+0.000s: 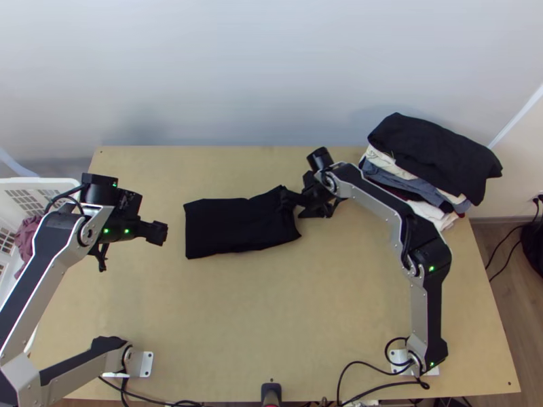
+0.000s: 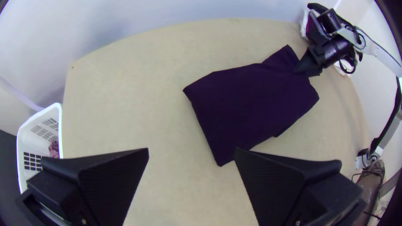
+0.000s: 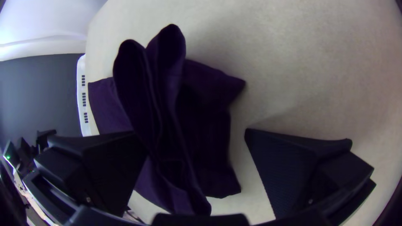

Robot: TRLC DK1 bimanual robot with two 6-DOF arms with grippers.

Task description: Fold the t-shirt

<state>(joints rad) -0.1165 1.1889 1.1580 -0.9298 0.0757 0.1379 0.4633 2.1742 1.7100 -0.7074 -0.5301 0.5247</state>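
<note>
Right tool (image 1: 294,205) at black t-shirt (image 1: 231,225), folded oblong, one end uneven

No words, numbers, labels or signs I can read from where I stand.

Shirt (image 1: 227,229) on the desk (image 1: 271,312), between basket (image 1: 34,182) and pile (image 1: 434,159).
Pile at the far right corner; basket by the left edge, cloth (image 1: 28,234) inside.
</note>
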